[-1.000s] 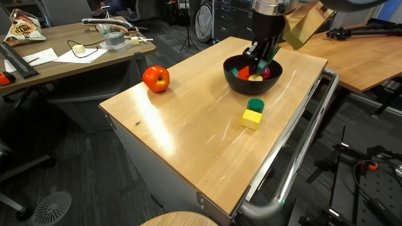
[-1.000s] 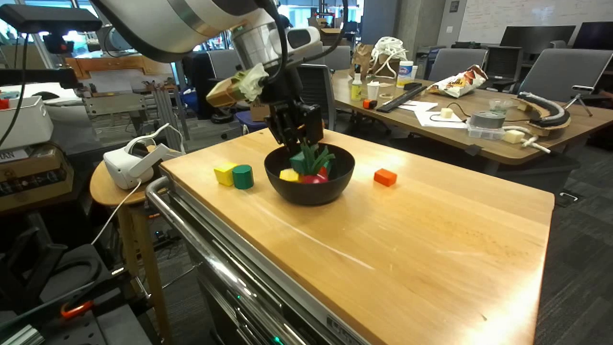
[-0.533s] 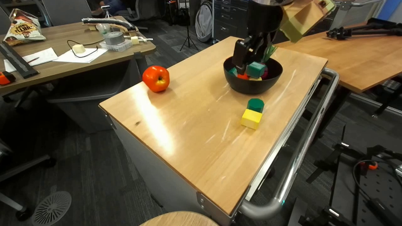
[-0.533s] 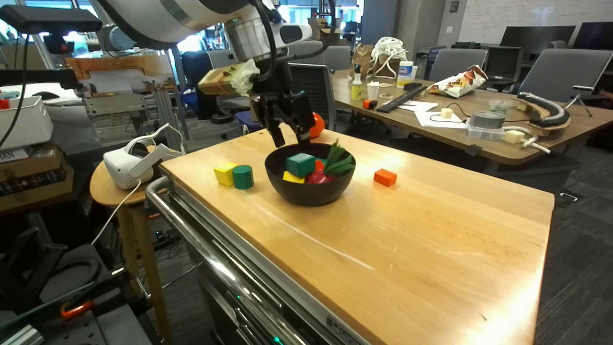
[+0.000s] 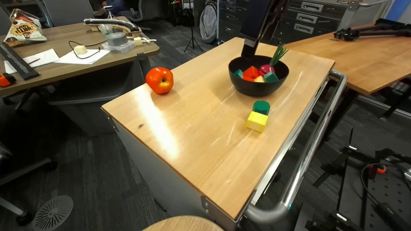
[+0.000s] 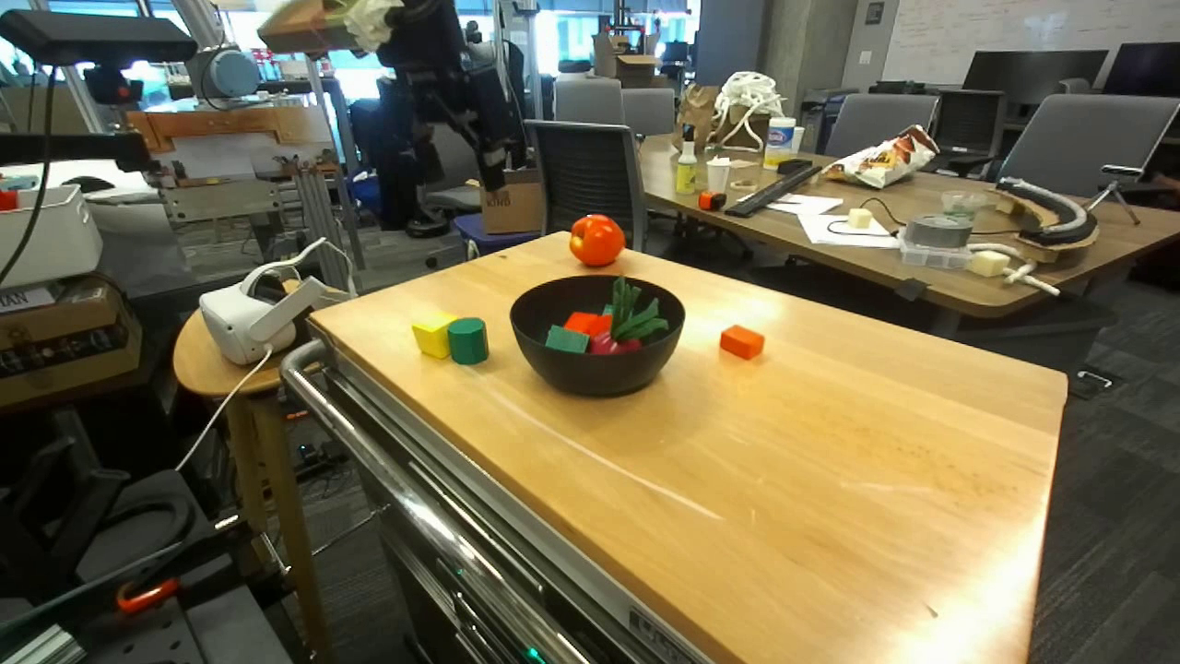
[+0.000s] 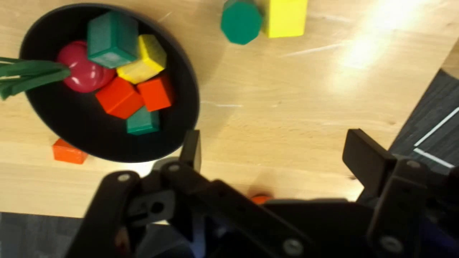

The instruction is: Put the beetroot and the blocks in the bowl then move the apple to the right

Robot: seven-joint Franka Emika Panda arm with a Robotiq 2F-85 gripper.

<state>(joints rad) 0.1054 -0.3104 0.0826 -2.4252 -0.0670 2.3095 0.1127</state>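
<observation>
My gripper (image 7: 276, 146) is open with nothing between its fingers, raised off the table beside the bowl. The black bowl (image 5: 257, 89) holds the beetroot (image 7: 80, 70), its green stalks over the rim, and several blocks: a large green block (image 7: 113, 41), a yellow block (image 7: 143, 61), two red blocks (image 7: 120, 98) and a smaller green block (image 7: 142, 122). On the table stand a green block (image 5: 261, 107) touching a yellow block (image 5: 257, 121), plus a red-orange block (image 6: 742, 341) beside the bowl. The apple (image 5: 159, 80) sits near an edge; in the wrist view my gripper hides most of it.
A metal handle rail (image 5: 321, 128) runs along one side of the tabletop (image 5: 199, 134). A white headset (image 6: 253, 318) rests on a stool beside it. Another desk (image 6: 867, 212) with a chip bag (image 6: 885, 159) and tape stands apart across a gap.
My gripper has opened and let go of the large green block, which has dropped and settled in the bowl. The arm has risen and moved away from the bowl.
</observation>
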